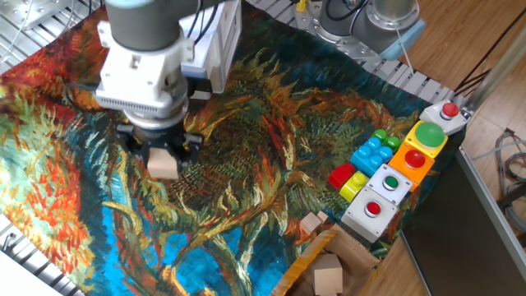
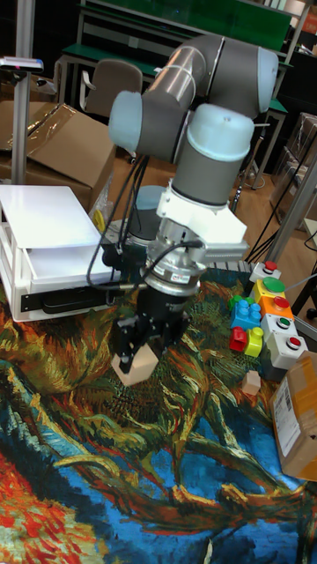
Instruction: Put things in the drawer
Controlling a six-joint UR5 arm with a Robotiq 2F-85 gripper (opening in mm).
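Observation:
My gripper (image 1: 163, 156) hangs above the painted cloth at the left, shut on a pale-wood cube (image 1: 163, 168). In the tall fixed view the same cube (image 2: 136, 370) sits between the dark fingers of the gripper (image 2: 136, 358), well above the cloth. The white cabinet (image 2: 44, 238) stands to the left and behind, with its dark drawer (image 2: 62, 301) low at the front. I cannot tell how far the drawer is pulled out. A second small wooden cube (image 1: 312, 223) lies on the cloth near the front right edge.
Coloured toy bricks (image 1: 371, 153) and a button box (image 1: 407, 168) sit at the right. A brown cardboard box (image 1: 345, 267) at the front right holds another wooden cube (image 1: 327, 275). My arm hides most of the white cabinet (image 1: 220, 45) in the fixed view.

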